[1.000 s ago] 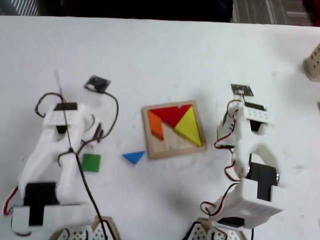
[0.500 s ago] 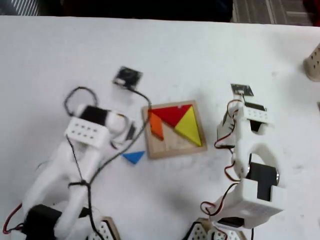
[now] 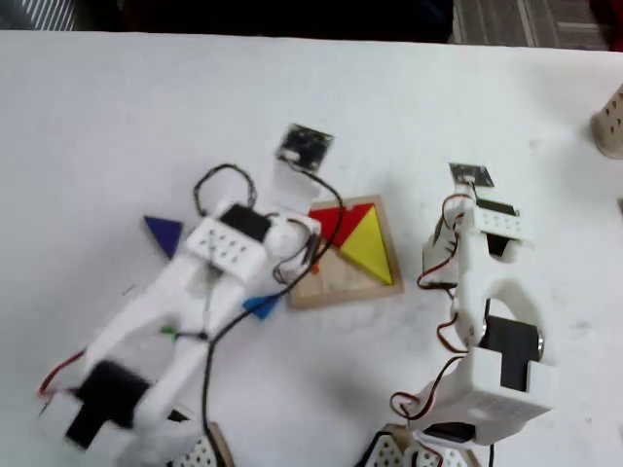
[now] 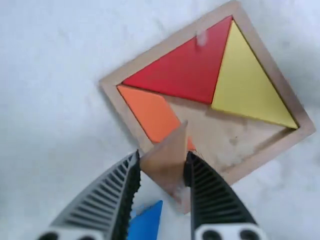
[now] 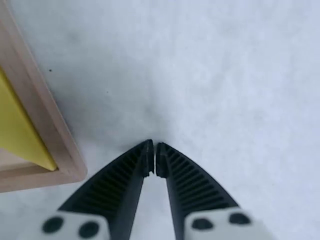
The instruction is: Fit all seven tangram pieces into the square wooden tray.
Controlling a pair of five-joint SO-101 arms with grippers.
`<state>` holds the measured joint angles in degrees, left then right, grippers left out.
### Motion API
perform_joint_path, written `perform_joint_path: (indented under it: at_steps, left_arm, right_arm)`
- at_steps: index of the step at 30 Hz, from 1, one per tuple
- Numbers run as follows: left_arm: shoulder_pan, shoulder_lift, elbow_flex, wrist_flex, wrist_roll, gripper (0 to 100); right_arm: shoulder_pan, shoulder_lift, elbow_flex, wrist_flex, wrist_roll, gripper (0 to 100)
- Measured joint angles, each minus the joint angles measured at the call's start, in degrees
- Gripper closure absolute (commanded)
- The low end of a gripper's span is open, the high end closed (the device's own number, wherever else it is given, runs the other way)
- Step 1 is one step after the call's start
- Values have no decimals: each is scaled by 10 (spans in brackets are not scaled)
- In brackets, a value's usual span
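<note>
Left gripper: pinching a pale-brown flat tangram piece, held over the bare floor of the square wooden tray, likely to seat it beside the orange piece.
Red triangle, yellow triangle: seated in tray.
Light-blue triangle, dark-blue triangle: loose on table.
Right gripper: pressed together, empty, beside tray.

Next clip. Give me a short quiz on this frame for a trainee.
1. True or false: the right gripper is shut and empty.
2. What does the left gripper hold? A) a tan piece B) a pen C) nothing
3. How many coloured pieces lie in the tray?
Key: 1 true; 2 A; 3 three: red triangle, yellow triangle, orange piece.
</note>
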<state>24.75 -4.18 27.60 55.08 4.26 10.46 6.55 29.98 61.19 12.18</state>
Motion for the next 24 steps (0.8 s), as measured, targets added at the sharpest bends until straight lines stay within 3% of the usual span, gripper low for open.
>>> perform_joint_path:
  at_steps: [4, 7, 14, 18, 24]
  left_arm:
    - [2, 98, -51, 0, -121, 942]
    - [2, 131, -81, 0, -166, 916]
    - [2, 137, -98, 2, -174, 690]
    - [-14, 137, -98, 2, -175, 685]
    - [-60, 131, -103, 11, -174, 753]
  right_arm:
    - [0, 0, 0, 0, 0, 981]
    - [0, 0, 0, 0, 0, 981]
    - [0, 0, 0, 0, 0, 981]
    - [0, 0, 0, 0, 0, 981]
    - [0, 0, 0, 0, 0, 981]
